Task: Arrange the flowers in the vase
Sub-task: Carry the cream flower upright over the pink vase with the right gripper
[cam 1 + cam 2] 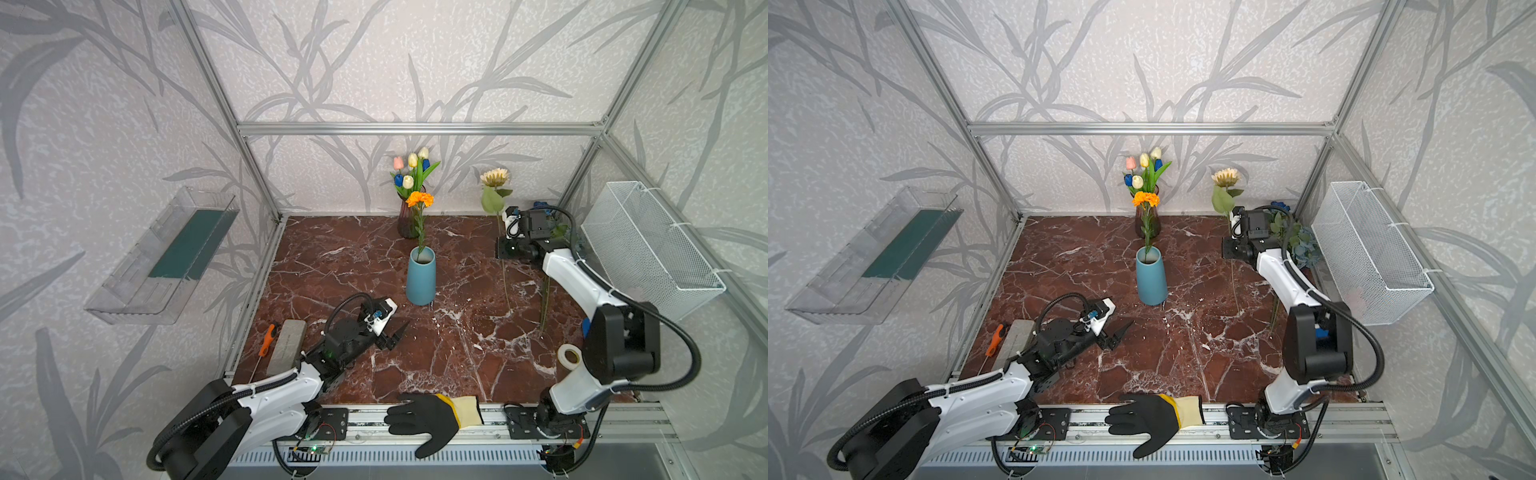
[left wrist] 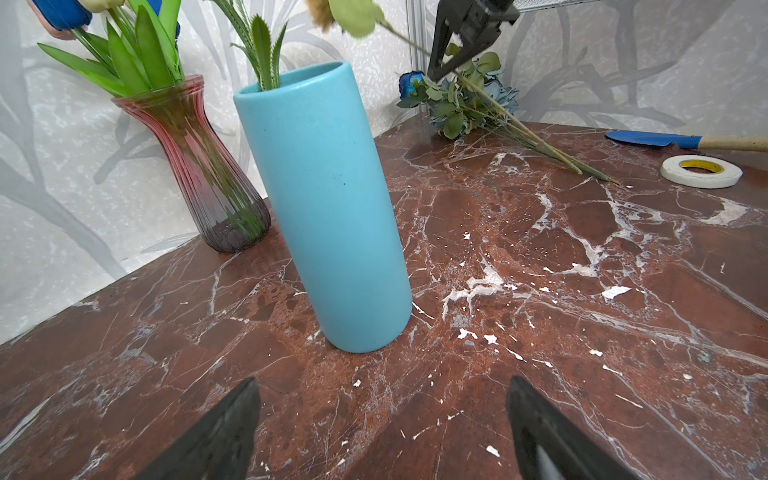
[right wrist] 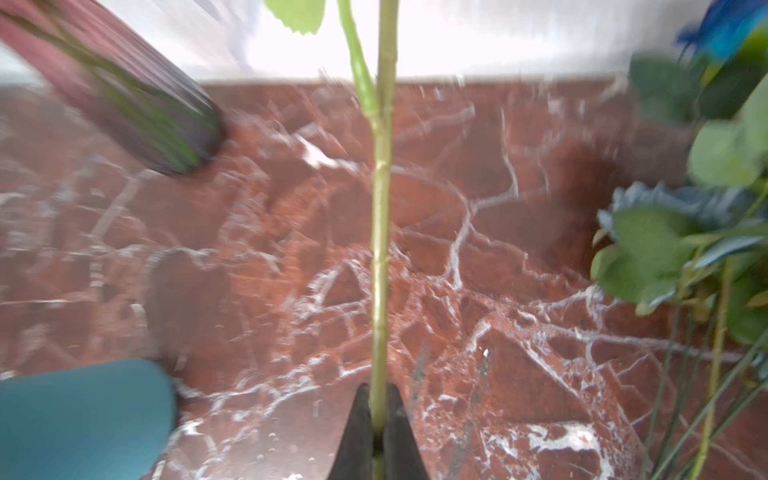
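A: Daisy (image 1: 494,178)?
B: Far right; stem runs far-to-near, head raised, clamped in right fingers (image 3: 356,428).
A: Vase (image 1: 421,278)?
B: Mid-bench (image 1: 457,357), left of daisy. Left fingers (image 2: 224,436) apart, empty, nearer.

Both top views are looking down from high at the front, facing the back wall (image 1: 374,83) and taking in the whole table (image 1: 457,353) with the blue vase (image 1: 420,278); they are sharing almost the same scene. The left wrist camera is sitting low and near, facing the blue vase and the glass vase (image 2: 199,166) over the left gripper (image 2: 382,428). The right wrist camera is hovering close above the table, looking along the daisy (image 3: 380,249) stem past the right gripper (image 3: 377,399), also catching both vases, blurred.
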Robot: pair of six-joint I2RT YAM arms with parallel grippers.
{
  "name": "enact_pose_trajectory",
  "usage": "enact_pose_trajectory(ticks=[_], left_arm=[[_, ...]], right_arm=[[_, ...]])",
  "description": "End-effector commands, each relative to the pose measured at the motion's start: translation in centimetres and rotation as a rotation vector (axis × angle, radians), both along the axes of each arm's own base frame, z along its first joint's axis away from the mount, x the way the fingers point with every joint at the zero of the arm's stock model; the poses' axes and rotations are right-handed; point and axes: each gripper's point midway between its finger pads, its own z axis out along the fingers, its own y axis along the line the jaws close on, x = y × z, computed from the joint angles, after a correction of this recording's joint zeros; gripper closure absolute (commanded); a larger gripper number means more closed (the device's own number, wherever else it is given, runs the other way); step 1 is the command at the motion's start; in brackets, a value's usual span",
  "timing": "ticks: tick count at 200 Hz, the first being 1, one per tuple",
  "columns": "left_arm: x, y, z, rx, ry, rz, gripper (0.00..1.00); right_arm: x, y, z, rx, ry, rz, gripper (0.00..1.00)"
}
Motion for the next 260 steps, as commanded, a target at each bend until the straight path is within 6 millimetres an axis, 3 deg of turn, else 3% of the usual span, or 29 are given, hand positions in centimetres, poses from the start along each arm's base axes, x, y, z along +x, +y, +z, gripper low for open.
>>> enact_pose_trajectory(ticks=[1,63,92,111,165,211,260], left_arm=[[0.3,-0.1,1.4,-0.006,-0.043,0.005,0.08],[0.2,0.1,1.7,-0.014,-0.052,0.018,0.08],[0.2,0.2,1.6,-0.014,-0.053,0.022,0.08],[0.1,0.1,1.7,-0.016,-0.052,0.019,0.08],[0.2,0.3,1.6,-0.006,-0.053,0.028,0.08],[0.0,0.4,1.8,-0.008,-0.058,0.029,0.08],[0.0,0.4,1.8,-0.005,-0.057,0.031,0.08]], right_arm=[[-0.6,2.1,7.6,0.071,-0.298,0.061,1.0],[-7.2,8.1,22.5,0.298,-0.764,0.279,1.0],[-9.0,11.2,27.3,0.385,-0.875,0.368,1.0],[-9.3,12.9,29.2,0.446,-0.932,0.411,1.0],[-7.9,16.8,30.0,0.531,-0.964,0.443,1.0],[-6.3,19.0,27.7,0.55,-0.921,0.47,1.0],[-5.7,19.9,24.5,0.503,-0.892,0.483,1.0]])
